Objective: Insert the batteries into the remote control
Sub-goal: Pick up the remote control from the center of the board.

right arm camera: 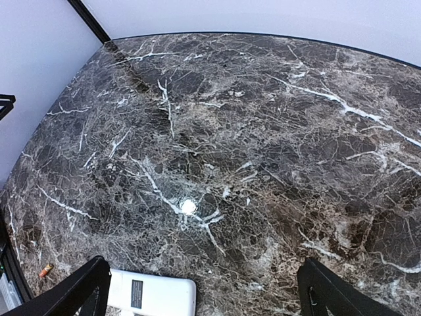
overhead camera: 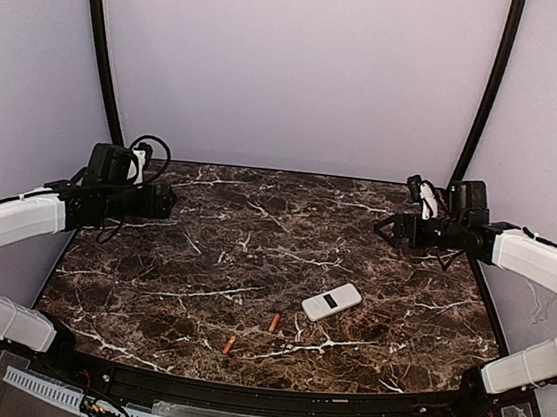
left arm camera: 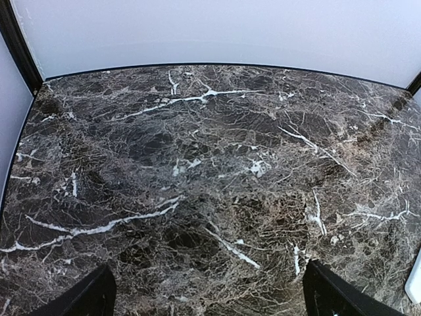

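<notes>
One remote control (overhead camera: 331,302) and two batteries (overhead camera: 275,322) (overhead camera: 229,345) lie loose; left hand (overhead camera: 167,201) and right hand (overhead camera: 387,229) both wide, empty.

Glossy polished dark marble-look table (overhead camera: 202,260), white-veined; smooth white plastic remote control (overhead camera: 331,302).

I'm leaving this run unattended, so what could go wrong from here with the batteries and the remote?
1. The farther battery and the nearer battery are thin cylinders lying loose on the marble table. A fingertip nudge could roll them, and the nearer one might go off the front edge.
2. The remote control lies flat, with the left gripper and right gripper open and far off. Pushed unheld, it may slide.
</notes>
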